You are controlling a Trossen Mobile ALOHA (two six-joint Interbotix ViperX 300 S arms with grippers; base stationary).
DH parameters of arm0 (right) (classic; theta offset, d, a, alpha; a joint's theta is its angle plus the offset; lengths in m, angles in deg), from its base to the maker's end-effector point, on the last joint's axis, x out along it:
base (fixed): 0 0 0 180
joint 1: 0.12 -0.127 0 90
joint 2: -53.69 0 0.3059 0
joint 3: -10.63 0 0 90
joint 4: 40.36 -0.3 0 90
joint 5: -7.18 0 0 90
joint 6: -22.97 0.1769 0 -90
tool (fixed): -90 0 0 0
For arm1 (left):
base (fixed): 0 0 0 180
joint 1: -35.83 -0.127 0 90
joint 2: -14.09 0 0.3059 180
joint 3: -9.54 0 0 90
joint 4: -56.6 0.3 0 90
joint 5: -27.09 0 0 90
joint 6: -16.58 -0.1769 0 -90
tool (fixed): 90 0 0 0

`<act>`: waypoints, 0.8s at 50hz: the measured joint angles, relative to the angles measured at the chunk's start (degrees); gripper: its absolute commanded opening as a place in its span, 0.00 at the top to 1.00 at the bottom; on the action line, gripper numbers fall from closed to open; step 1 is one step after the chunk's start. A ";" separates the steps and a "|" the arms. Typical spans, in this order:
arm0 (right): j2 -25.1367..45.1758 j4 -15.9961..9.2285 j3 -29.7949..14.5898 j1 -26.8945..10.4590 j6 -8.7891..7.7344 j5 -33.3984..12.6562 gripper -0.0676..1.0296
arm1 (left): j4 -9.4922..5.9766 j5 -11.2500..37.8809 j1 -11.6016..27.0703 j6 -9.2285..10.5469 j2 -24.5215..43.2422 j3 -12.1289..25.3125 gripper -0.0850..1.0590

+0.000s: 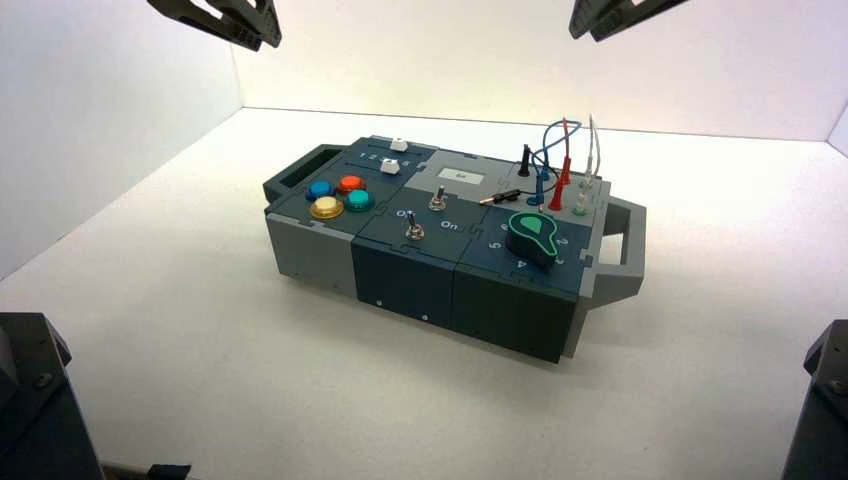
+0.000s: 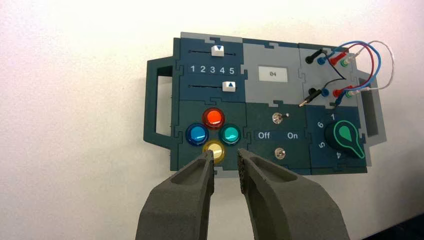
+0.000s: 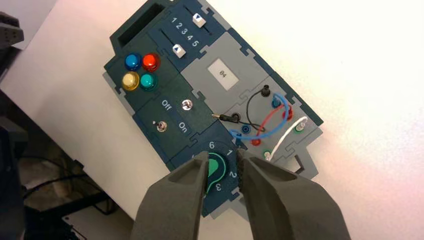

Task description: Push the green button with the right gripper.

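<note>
While worktop (image 1: 200, 330) lies open around box (image 1: 400, 270), right gripper (image 3: 222, 159) hangs high above dial knob, jaws slightly open, empty.

The box (image 1: 400, 270) stands turned on the white table (image 1: 200, 330), a handle (image 1: 625, 245) at 3 o'clock. Its blue button (image 2: 197, 134) sits at 9 o'clock of the cluster, red button (image 2: 214, 118) at 12, yellow button (image 2: 214, 149) at 6. The dial knob (image 2: 345, 137) lies at 3 o'clock of the toggle switches (image 2: 278, 118). The display (image 2: 273, 74) reads 04.
</note>
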State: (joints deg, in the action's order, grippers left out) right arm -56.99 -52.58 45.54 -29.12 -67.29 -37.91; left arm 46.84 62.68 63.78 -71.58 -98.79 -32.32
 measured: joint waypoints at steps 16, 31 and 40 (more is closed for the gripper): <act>4.75 -0.18 -4.04 -3.16 0.00 -0.26 0.95 | 0.09 0.26 -4.57 -1.05 -0.09 0.00 0.68; 14.41 -2.02 -8.88 -8.53 0.09 1.49 0.96 | 0.09 1.23 -7.03 -2.02 -0.18 0.09 0.68; 19.69 -3.08 -10.63 -11.34 0.09 2.99 0.96 | 0.35 1.32 -9.32 -2.02 -0.26 0.00 0.68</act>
State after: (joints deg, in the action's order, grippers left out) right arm -37.30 -55.65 34.91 -40.46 -67.21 -34.92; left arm 47.19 64.00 54.47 -73.60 -99.05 -32.32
